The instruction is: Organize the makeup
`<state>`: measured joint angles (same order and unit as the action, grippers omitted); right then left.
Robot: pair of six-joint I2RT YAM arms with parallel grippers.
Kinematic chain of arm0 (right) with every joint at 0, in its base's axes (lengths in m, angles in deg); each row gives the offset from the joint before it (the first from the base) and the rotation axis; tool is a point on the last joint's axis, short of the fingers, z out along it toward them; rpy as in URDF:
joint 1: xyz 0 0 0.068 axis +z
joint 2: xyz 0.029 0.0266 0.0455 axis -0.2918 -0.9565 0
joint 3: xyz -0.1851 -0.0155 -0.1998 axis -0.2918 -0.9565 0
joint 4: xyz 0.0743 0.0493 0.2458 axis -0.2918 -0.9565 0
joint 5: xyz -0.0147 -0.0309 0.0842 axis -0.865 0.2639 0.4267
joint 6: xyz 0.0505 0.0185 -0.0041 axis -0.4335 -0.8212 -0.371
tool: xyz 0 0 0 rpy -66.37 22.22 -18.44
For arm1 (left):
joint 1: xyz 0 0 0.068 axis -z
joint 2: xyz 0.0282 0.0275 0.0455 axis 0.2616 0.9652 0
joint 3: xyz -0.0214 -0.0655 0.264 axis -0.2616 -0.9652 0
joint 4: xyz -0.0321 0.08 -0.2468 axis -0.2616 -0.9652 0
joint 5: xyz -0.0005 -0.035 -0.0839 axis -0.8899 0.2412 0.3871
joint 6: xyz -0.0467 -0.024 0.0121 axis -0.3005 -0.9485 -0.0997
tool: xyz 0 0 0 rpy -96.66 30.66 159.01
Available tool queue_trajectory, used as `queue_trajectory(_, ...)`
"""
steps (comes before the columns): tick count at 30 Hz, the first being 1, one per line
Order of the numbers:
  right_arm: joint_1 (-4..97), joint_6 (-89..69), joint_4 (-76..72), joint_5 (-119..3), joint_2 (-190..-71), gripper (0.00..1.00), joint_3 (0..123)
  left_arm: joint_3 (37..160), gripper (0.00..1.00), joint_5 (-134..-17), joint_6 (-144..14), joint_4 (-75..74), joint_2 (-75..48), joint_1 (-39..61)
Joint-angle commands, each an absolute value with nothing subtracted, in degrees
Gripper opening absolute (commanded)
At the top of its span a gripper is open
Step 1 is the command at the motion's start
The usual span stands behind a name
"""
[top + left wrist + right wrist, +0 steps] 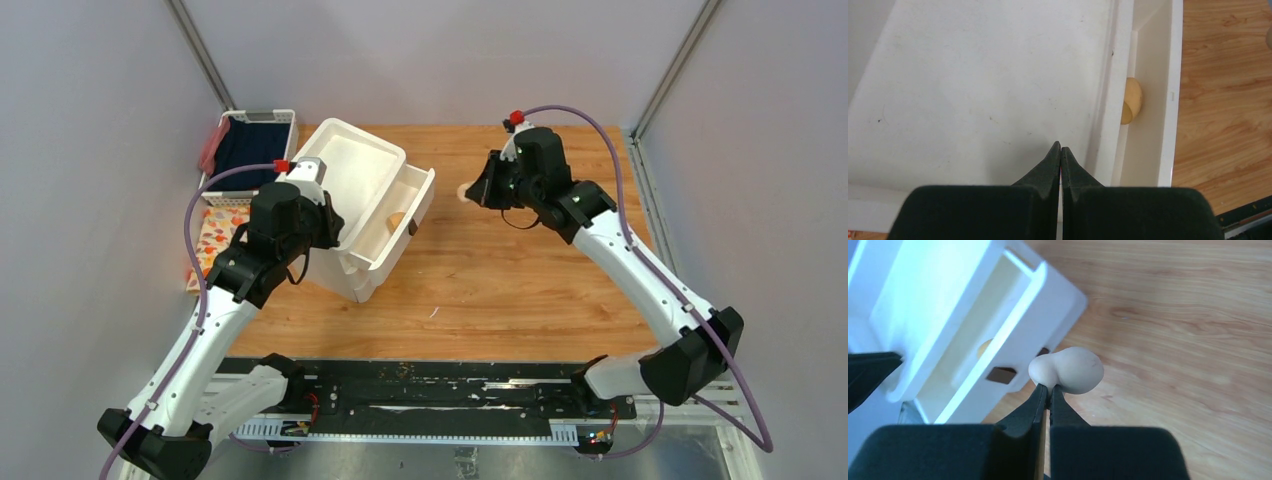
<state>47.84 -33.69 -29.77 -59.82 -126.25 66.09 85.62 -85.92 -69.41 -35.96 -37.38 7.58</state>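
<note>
- Top view: the right gripper (478, 190) hangs over the far middle of the wooden table (500, 280), fingers pinched on the beige sponge (464, 192), just right of the white drawer box (350, 165). One drawer (418, 195) stands pulled out, with a tan rounded item (397, 218) inside. The left gripper (328, 222) is over the box's near side, its fingers hidden here.
- Left wrist view: the left gripper (1061, 152) has its fingers pressed together with nothing between them, above the box's flat white top (973, 85). The tan rounded item (1132, 100) lies in the drawer to the right.
- Right wrist view: the right gripper (1049, 389) is clamped on the narrow end of the beige sponge (1070, 369), which is held off the table. The open drawer (973, 350) and a brown knob (1002, 374) are to the left.
</note>
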Motion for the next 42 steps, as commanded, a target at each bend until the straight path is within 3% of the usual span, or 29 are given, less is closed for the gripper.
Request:
queue_trajectory(1,51.3,-33.7,-23.0,-48.6,-128.9,0.00,66.9,85.4,0.00,-85.4,-70.0,-35.6,-37.9,7.9)
queue_trajectory(8,54.1,-38.6,-9.8,-36.1,-133.5,0.00,66.8,85.9,0.00,-86.0,-69.4,-36.3,-38.3,7.9)
queue_trajectory(27,55.8,-43.4,-5.9,-32.4,-146.7,0.00,69.9,85.9,0.00,-87.2,-68.8,-37.0,-38.8,7.9)
queue_trajectory(29,55.8,-43.0,-6.2,-32.9,-146.6,0.07,69.6,85.8,0.00,-87.3,-68.8,-36.9,-38.8,7.9)
queue_trajectory(32,56.0,-42.1,-6.5,-33.7,-145.7,0.32,69.2,85.6,0.00,-87.1,-68.9,-36.8,-38.7,7.9)
queue_trajectory(35,56.0,-41.5,-6.4,-33.9,-144.6,0.48,68.9,85.6,0.00,-87.0,-69.0,-36.7,-38.7,8.0)
queue_trajectory(42,56.2,-40.6,-6.1,-34.9,-140.8,0.57,67.9,85.4,0.00,-87.1,-69.1,-36.8,-38.7,7.9)
